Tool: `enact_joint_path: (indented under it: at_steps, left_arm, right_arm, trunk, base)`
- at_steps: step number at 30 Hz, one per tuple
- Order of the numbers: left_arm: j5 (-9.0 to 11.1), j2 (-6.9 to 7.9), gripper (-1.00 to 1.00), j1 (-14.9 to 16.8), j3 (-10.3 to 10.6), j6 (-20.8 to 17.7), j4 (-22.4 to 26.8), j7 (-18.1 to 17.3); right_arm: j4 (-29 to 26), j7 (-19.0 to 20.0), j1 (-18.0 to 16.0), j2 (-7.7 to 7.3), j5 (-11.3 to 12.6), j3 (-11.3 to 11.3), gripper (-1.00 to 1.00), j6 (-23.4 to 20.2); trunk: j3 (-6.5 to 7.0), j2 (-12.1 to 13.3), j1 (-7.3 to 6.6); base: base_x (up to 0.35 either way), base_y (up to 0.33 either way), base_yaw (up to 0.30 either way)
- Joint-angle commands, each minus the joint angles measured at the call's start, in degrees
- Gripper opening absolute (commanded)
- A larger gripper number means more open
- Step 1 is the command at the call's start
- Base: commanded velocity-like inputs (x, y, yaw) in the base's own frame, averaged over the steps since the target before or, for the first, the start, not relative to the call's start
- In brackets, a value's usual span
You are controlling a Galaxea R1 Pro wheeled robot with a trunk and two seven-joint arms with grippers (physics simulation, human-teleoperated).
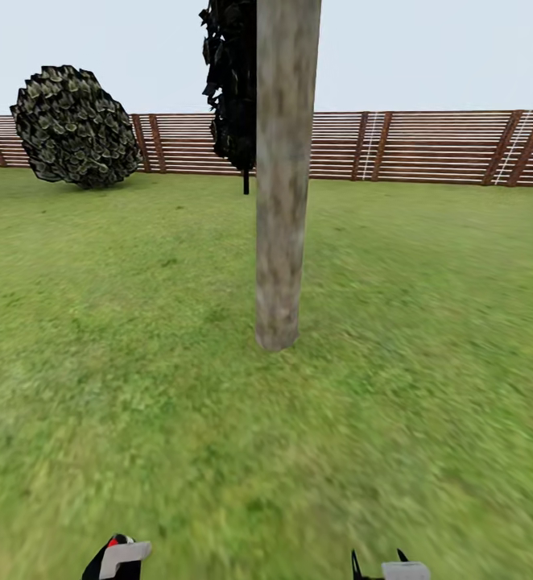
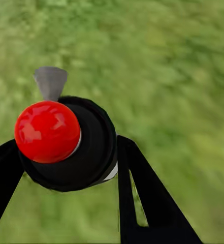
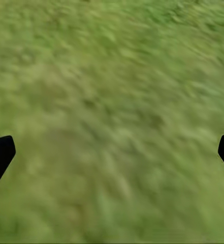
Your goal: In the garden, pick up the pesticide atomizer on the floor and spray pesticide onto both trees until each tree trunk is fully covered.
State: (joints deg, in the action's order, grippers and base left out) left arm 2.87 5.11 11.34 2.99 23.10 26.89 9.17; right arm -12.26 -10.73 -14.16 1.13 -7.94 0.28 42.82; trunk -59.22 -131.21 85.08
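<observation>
Ahead, in the head view, a tree trunk (image 1: 285,177) stood upright in the lawn (image 1: 121,338), a pale grey-brown mottled column whose base met the grass near the middle of the picture and whose top ran out past the upper edge. Just behind its left side hung a dark, narrow cypress-like tree (image 1: 233,80) on a thin stem, and well apart to the left a round, dark-leaved bush (image 1: 75,127) sat close to the brown slatted fence (image 1: 427,147) that bounded the grass across the whole width. At the lower edge of that view the left tool (image 1: 115,561) showed as a pale grey block with a trace of red and black beside it, and the right tool (image 1: 379,569) as another pale block with two thin dark tips pointing up. From the left wrist camera the left tool (image 2: 66,168) gripped the pesticide atomizer (image 2: 71,142): the black body with its round red top lay between the two black fingers (image 2: 147,198), touching them on both sides, and a small grey nozzle stuck out beyond the cap over blurred grass. From the right wrist camera the right tool (image 3: 112,152) was spread wide, its black fingertips (image 3: 0,155) just at the opposite edges with only grass (image 3: 112,101) between them.
</observation>
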Motion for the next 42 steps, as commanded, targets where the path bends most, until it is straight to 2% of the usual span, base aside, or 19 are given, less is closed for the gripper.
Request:
enact_joint_path:
  at_steps: [1, 10, 14, 16, 17, 18, 20, 21, 22, 23, 25, 26, 30, 31, 34, 36, 37, 39, 42]
  left_arm:
    - [-0.03, 0.04, -1.0, 0.0, 0.0, 0.01, 0.0, -0.02]
    - [-0.06, 0.9, -1.0, -0.37, 0.29, 0.02, 1.08, -1.05]
    - [-2.1, 1.16, -1.0, -0.1, 0.8, -0.63, 1.21, -6.92]
    - [-5.64, 2.08, -1.0, 0.09, 0.87, -1.77, 1.21, -13.58]
    - [-6.73, 2.5, -1.0, 0.16, 0.85, -2.31, 1.25, -15.36]
    - [-8.97, 3.39, -1.0, 0.61, 0.83, -3.64, 1.31, -18.9]
    - [-13.0, 4.71, -1.0, 3.04, 0.86, -6.61, 1.32, -25.93]
    - [-13.85, 4.93, -1.0, 3.82, 0.88, -7.3, 1.29, -27.76]
    - [-15.4, 5.39, -1.0, 5.67, 0.91, -8.56, 1.21, -31.95]
    - [-16.03, 5.6, -1.0, 6.54, 0.92, -9.04, 1.14, -33.87]
    - [-18.16, 6.38, -1.0, 10.34, 0.95, -10.21, 0.82, -42.02]
    - [-19.11, 6.8, -1.0, 12.28, 0.96, -10.54, 0.7, -46.06]
    - [-22.91, 7.66, -1.0, 18.45, 1.01, -12.4, 0.43, -57.99]
    - [-26.56, 7.77, -1.0, 21.23, 1.04, -14.73, 0.39, -62.79]
    - [-33.4, 7.57, -1.0, 23.81, 1.0, -17.19, 0.84, -67.66]
    - [-36.86, 7.34, -1.0, 24.64, 0.95, -17.85, 1.12, -69.73]
    - [-38.99, 7.13, -1.0, 25.62, 1.1, -19.11, 1.26, -73.66]
    - [-39.67, 7.16, -1.0, 25.96, 1.32, -20.15, 1.29, -75.86]
    - [-40.08, 7.32, -1.0, 26.1, 2.53, -20.77, 1.31, -77.1]
  right_arm:
    - [0.01, 0.0, 0.0, 0.04, 0.02, -0.02, 1.0, 0.0]
    - [-0.38, 0.19, -0.03, -0.35, -0.55, 0.06, 1.0, -0.07]
    - [-3.48, 0.25, 0.0, -1.64, -4.12, 0.0, 1.0, -0.26]
    - [-6.66, 0.28, 0.0, -2.62, -7.75, -0.01, 1.0, -1.01]
    - [-7.46, 0.31, 0.01, -2.89, -8.8, -0.01, 1.0, -1.41]
    - [-9.08, 0.58, 0.01, -3.34, -11.02, -0.02, 1.0, -2.53]
    - [-12.29, 2.83, -0.01, -3.85, -15.69, -0.03, 1.0, -6.37]
    - [-13.02, 3.95, -0.04, -3.91, -16.92, -0.03, 1.0, -7.68]
    - [-14.42, 7.21, -0.21, -3.98, -19.52, -0.06, 1.0, -10.9]
    - [-15.03, 8.84, -0.32, -4.01, -20.63, -0.07, 1.0, -12.39]
    - [-17.31, 16.45, -1.56, -4.08, -23.93, -0.13, 1.0, -17.97]
    - [-18.47, 20.45, -2.8, -4.08, -24.8, -0.16, 1.0, -20.19]
    - [-21.48, 33.59, -8.38, -3.81, -26.18, -0.13, 1.0, -24.28]
    - [-21.87, 41.05, -12.4, -3.71, -26.52, -0.12, 1.0, -25.24]
    - [-22.25, 50.6, -17.75, -3.47, -26.71, -0.03, 1.0, -26.79]
    - [-22.56, 55.41, -19.68, -3.3, -26.76, 0.04, 1.0, -28.16]
    - [-24.14, 59.85, -20.25, -1.97, -26.77, 1.25, 1.0, -28.9]
    - [-25.15, 62.3, -20.48, -0.51, -26.77, 3.57, 1.0, -30.43]
    - [-25.69, 63.44, -20.6, 1.23, -26.78, 7.11, 1.0, -33.85]
  trunk:
    - [0.0, 0.0, 0.0]
    - [0.0, 0.0, 0.0]
    - [0.0, 0.0, 0.0]
    - [0.0, 0.0, 0.0]
    - [0.0, 0.0, 0.0]
    - [0.0, 0.0, 0.0]
    - [0.0, 0.0, 0.0]
    - [0.0, 0.0, 0.0]
    - [0.0, 0.0, 0.0]
    - [0.0, 0.0, 0.0]
    - [0.0, 0.0, 0.0]
    - [0.0, 0.0, 0.0]
    - [0.0, 0.0, 0.0]
    - [0.0, 0.0, 0.0]
    - [0.0, 0.0, 0.0]
    - [0.0, 0.0, 0.0]
    - [0.0, 0.0, 0.0]
    - [0.0, 0.0, 0.0]
    - [0.0, 0.0, 0.0]
  base:
    - [0.341, -0.081, 0.0]
    - [0.338, -0.104, 0.0]
    - [0.337, -0.117, 0.0]
    - [0.336, -0.118, 0.0]
    - [0.336, -0.119, 0.0]
    - [0.336, -0.119, 0.0]
    - [0.336, -0.118, 0.0]
    - [0.336, -0.118, 0.0]
    - [0.335, -0.116, 0.0]
    - [0.335, -0.115, 0.0]
    - [0.335, -0.114, 0.0]
    - [0.335, -0.113, 0.0]
    - [0.335, -0.11, 0.0]
    - [0.335, -0.107, 0.0]
    - [0.325, -0.104, 0.0]
    - [0.304, -0.095, 0.0]
    - [0.234, -0.047, 0.0]
    - [0.137, -0.024, 0.0]
    - [0.047, -0.008, 0.0]
